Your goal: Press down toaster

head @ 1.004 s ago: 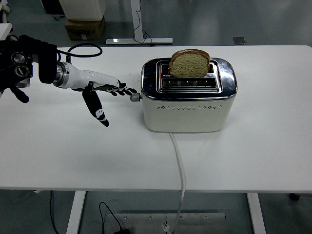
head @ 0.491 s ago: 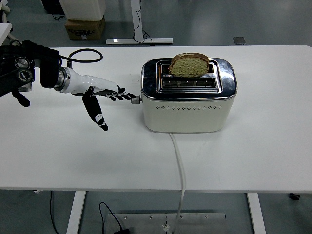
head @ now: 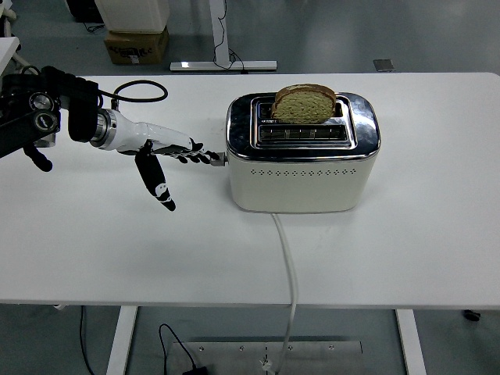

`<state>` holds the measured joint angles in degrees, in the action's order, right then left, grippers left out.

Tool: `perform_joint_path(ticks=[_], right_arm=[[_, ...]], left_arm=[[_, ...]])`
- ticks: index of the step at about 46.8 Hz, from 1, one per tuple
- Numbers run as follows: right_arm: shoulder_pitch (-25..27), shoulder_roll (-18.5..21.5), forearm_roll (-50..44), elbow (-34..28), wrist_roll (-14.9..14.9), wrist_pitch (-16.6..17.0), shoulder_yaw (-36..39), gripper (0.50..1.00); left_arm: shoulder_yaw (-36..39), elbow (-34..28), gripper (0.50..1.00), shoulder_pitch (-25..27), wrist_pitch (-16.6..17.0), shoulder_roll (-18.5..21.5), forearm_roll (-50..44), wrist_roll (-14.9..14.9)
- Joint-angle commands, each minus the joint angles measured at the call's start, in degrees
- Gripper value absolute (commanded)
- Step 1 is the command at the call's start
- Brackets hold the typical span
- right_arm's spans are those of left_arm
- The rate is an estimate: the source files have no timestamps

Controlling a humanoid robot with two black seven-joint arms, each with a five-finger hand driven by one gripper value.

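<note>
A cream toaster with a shiny metal top stands on the white table, a little right of its centre. Its far slot holds one slice of brown bread, upright, the upper half showing above the top; the near slot shows nothing in it. A white cord runs from the toaster's front over the table's near edge.

The left hand reaches in from the left, fingers extended flat and holding nothing, thumb hanging down. Its fingertips rest on the lever on the toaster's left end.

Compared with a second ago, the hand and lever sit lower, and the bread has sunk slightly into its slot.
</note>
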<state>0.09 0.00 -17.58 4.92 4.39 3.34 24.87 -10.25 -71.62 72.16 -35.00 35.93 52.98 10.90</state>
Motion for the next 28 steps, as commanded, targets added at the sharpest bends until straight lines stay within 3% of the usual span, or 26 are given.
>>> perform_joint_path(ticks=[1,28], right_arm=[[0.0,0.0,0.0,0.0,0.0,0.0,0.0,0.998],[0.0,0.0,0.0,0.0,0.0,0.0,0.0,0.998]], left_arm=[[0.1,0.2,1.0,0.0,0.0,-0.1,0.0,0.0],[0.2,1.2,1.0,-1.6,0.0,-0.9,0.0,0.0]])
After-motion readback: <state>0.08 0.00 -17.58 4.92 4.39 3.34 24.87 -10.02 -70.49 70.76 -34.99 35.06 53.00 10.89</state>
